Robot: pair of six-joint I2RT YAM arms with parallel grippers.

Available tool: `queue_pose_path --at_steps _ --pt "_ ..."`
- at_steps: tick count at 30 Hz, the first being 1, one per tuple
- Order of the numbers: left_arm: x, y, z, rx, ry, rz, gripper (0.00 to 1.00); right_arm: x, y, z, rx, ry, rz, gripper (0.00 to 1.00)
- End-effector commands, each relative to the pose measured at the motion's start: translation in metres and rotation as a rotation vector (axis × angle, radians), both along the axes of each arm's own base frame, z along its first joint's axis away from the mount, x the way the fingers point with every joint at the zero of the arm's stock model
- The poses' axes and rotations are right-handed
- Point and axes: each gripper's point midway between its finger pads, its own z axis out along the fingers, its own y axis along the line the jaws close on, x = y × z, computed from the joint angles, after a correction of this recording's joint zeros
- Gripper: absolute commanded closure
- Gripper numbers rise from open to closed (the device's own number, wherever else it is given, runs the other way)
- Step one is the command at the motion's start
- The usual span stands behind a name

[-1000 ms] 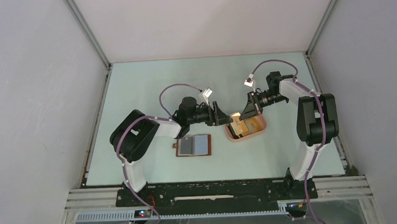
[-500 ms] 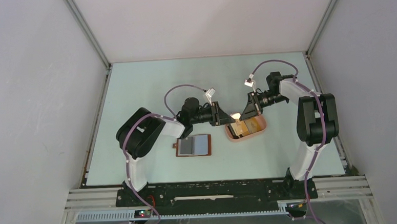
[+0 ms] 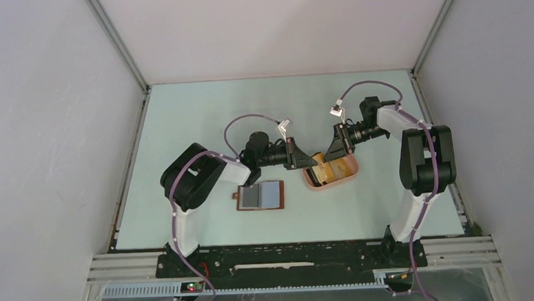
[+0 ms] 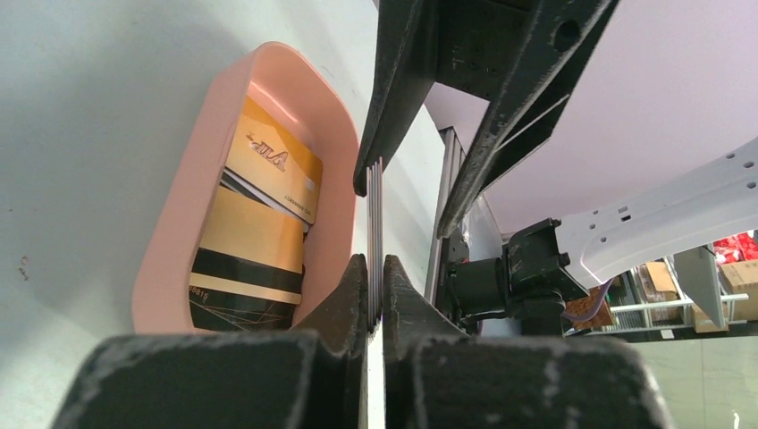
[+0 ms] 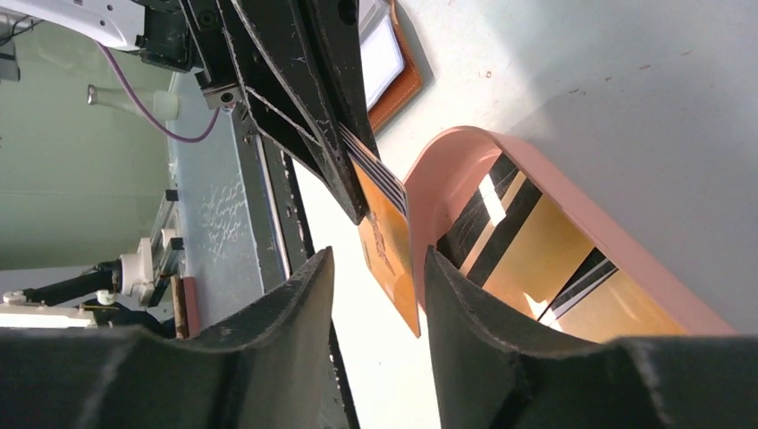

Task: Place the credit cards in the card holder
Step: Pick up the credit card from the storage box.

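Two robot arms meet above a pale green table, just beside a pink oval tray. The left gripper is pressed together on a small stack of cards, pinching it so that it stands on edge in the air at the end of the tray that faces the wallet. The right gripper faces it from the other side with its fingers spread. The stack's free end sits in the gap between them, and neither finger appears to press on it. Inside the tray lie the other cards, tan-yellow with black stripes, overlapping in a loose pile; the exact count is hard to tell. The wallet lies open and flat on the table, near the left arm and apart from the tray, with its grey-blue clear pockets facing up. No card shows in those pockets from above. Judged from this, the task is at an early stage: several cards are out of the tray and held by the left gripper alone, and none is stowed yet. What is left is to carry these cards to the wallet, slide each into a pocket, and do the same for each card in the tray.
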Motion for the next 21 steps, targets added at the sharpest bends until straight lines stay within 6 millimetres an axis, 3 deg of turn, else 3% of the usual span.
queue_pose_path --at_steps 1,6,12,21 --pt "0.012 -0.010 0.022 -0.053 -0.061 0.004 1.00 0.003 -0.001 0.007 0.001 -0.024 -0.002 0.47" --pt "0.014 -0.013 0.027 -0.068 -0.053 0.000 1.00 0.002 0.001 -0.001 -0.042 -0.048 0.004 0.39" --pt "0.015 -0.012 0.034 -0.125 0.001 0.001 1.00 0.002 0.002 -0.008 -0.083 -0.066 0.013 0.37" --pt "0.016 -0.007 0.036 -0.186 0.067 0.010 1.00 -0.002 0.010 -0.006 -0.056 -0.051 0.028 0.47"
